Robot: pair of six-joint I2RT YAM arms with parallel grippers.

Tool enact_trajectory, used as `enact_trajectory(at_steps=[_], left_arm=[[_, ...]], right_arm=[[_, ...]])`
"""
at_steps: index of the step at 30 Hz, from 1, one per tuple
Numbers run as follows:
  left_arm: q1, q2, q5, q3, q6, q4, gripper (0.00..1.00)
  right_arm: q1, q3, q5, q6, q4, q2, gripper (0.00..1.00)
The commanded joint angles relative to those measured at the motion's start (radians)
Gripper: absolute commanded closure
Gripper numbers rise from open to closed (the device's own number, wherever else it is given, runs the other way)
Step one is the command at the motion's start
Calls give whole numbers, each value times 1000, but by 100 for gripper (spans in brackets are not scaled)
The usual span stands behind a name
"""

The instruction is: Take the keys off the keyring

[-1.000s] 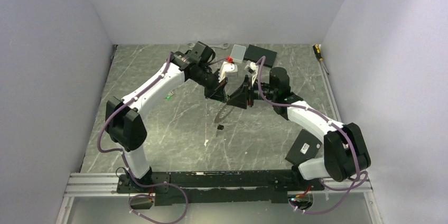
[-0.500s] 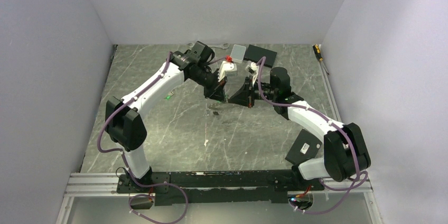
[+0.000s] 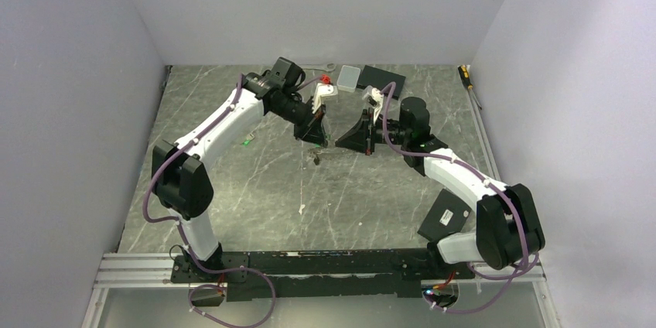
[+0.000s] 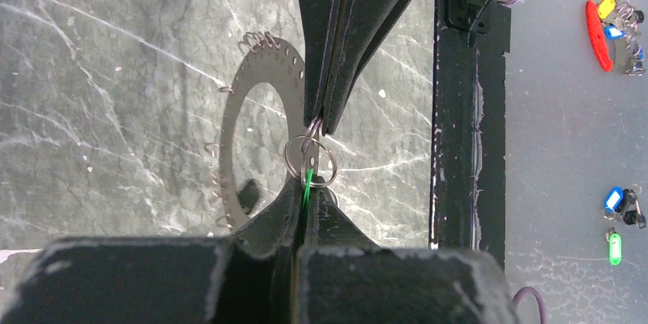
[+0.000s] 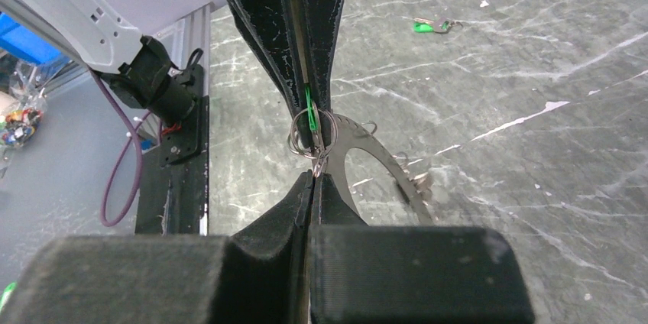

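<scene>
Claws sit nose to nose above the grey marbled table (image 3: 255,204). The left gripper (image 4: 306,186) is clamped flat on the bright green-headed key (image 4: 307,179), with just a thin green edge poking out between its black fingers. The right gripper (image 5: 315,177) is pinched tight on the small silver wire split ring (image 5: 312,139) that the key hangs from. So both are closed, each with hold of something, tips just apart and the ring between them.

The key's long axis runs straight along the left fingers and points at the right claw, so the ring sits dead ahead of both, on the line joining them. Left arm owns the key, right owns the ring. My guess is the next move is a pull or twist apart along that line, and the ring's coil has to let the key slide off.

Hanging off the split ring below the claws is the keyring proper, a flat grey metal hoop (image 4: 264,72) with holes round its rim. The dark blob on its far edge could be the black-headed key, can't really tell. A second green-headed key (image 5: 428,26) lies loose on the table, well apart, over on the left arm's side.
</scene>
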Motion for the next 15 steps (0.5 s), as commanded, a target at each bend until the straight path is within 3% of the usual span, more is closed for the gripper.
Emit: enact_trajectory(at_steps=[1, 15], left_arm=[[29, 10, 0, -17, -3, 54, 100], [15, 37, 16, -104, -28, 95, 100]], right_arm=[[-8, -1, -93, 51, 106, -36, 100], [-25, -59, -106, 236, 398, -21, 100]])
